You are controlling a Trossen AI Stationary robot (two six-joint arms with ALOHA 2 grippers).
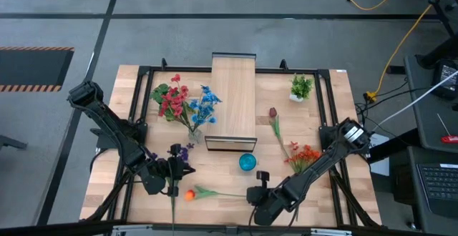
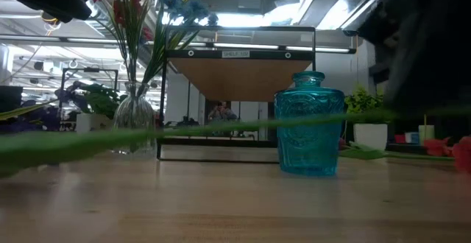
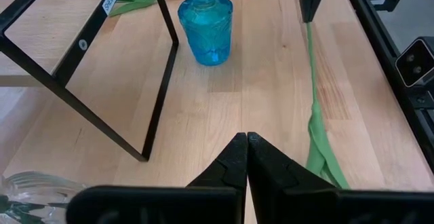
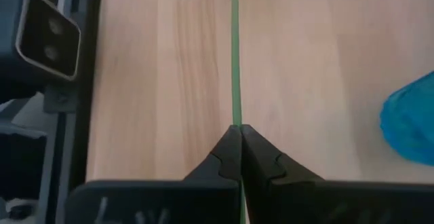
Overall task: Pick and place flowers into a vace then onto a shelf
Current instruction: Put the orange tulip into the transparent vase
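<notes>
My right gripper is at the table's near edge, shut on the green stem of an orange-bloomed flower. The stem runs left from the gripper and crosses the low view as a blurred green band. My left gripper is shut and empty, above a purple flower whose stem runs toward the near edge. The blue vase stands upright between the grippers, near the shelf. A glass vase holds red and blue flowers. My right gripper pinches the orange flower's stem between its two fingers, at the end away from the bloom. The fingers come from the table's right and lie along the stem, which runs straight out past the fingertips. I cannot tell whether the bloom end rests on the table.
A dark red tulip and an orange-red bunch lie on the table right of the shelf. A small potted plant stands at the far right. The black frame rails run along the table's sides. Bare wood lies in front of the blue vase.
</notes>
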